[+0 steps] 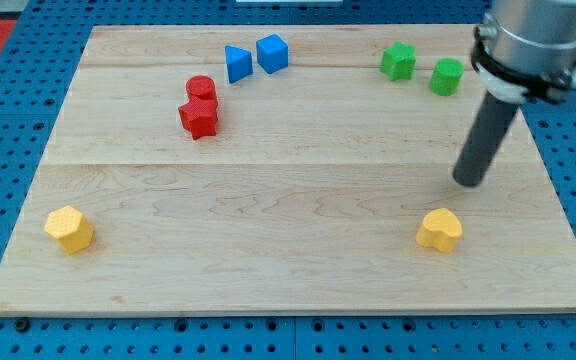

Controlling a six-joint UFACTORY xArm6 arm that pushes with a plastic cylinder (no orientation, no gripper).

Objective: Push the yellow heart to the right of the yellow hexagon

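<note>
The yellow heart [440, 230] lies near the view's bottom right of the wooden board [288, 200]. The yellow hexagon [69, 229] lies near the view's bottom left. My tip [467, 182] is on the board just above and slightly right of the yellow heart, a short gap apart from it. The rod rises toward the view's top right into the arm's grey body.
Two red blocks [199, 106] sit touching at upper left. A blue triangle [237, 63] and blue cube [272, 53] sit at top centre. A green star-like block [399, 61] and a green block [447, 76] sit at top right, near the arm. A blue pegboard surrounds the board.
</note>
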